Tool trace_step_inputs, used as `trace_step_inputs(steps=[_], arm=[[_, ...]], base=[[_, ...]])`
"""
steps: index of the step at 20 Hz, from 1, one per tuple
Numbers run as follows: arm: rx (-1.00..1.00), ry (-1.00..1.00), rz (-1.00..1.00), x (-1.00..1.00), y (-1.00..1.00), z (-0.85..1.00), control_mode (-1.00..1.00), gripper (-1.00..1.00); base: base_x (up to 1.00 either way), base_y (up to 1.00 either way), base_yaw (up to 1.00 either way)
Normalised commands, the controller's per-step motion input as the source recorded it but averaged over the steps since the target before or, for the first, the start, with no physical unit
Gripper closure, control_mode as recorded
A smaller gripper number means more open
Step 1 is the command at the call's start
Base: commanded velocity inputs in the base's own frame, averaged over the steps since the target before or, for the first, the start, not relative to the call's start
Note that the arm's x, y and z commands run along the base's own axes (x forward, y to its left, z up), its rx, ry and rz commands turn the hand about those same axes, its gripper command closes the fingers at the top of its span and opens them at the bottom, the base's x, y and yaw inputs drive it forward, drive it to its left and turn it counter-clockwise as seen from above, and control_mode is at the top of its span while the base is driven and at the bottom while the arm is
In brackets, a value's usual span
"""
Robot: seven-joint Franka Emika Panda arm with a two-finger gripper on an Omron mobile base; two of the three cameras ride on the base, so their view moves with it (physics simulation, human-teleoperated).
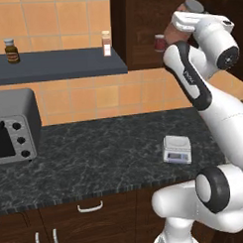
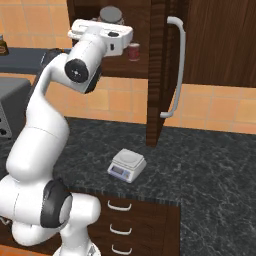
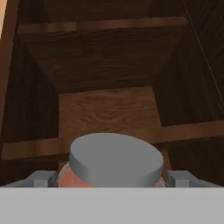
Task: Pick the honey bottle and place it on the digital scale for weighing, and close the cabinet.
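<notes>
- One honey bottle (image 3: pixel 114 162) is held tilted, its long axis slanting and grey lid on top, inside the open cabinet (image 2: pixel 159 70).
- The gripper (image 3: pixel 114 178) is clenched on the honey bottle, one finger on either side below the lid.
- One smaller dark red jar (image 2: pixel 133 51) stands in the cabinet, just beside the honey bottle.
- One cabinet door stands open, its long silver handle (image 2: pixel 175 65) vertical.
- One digital scale (image 2: pixel 127 165) sits on the dark counter (image 1: pixel 95 154) below the cabinet, its top bare.
- Two small bottles, a brown bottle (image 1: pixel 12 50) and a pale bottle (image 1: pixel 106 43), stand on the shelf (image 1: pixel 57 65) beside the cabinet.
</notes>
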Motion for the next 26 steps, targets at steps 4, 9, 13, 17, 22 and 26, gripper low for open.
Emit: trace_step_inputs(steps=[4, 9, 13, 17, 22, 26], arm=[[-0.36, 0.12, 0.00, -1.00, 0.00, 0.09, -1.00, 1.00], [-0.35, 0.44, 0.00, -1.00, 0.00, -0.24, -1.00, 1.00], [-0.10, 0.37, 0.00, -0.96, 0.13, -0.56, -1.00, 1.00], [0.00, 0.16, 0.00, -0.48, 0.22, -0.77, -1.00, 1.00], [0.02, 0.19, 0.00, 0.12, 0.29, -0.94, -1.00, 1.00], [0.05, 0.05, 0.04, 0.03, 0.10, -0.75, -1.00, 1.00]], base=[[0.00, 0.00, 0.00], [0.00, 0.00, 0.00], [0.00, 0.00, 0.00], [0.00, 0.00, 0.00], [0.00, 0.00, 0.00], [0.00, 0.00, 0.00]])
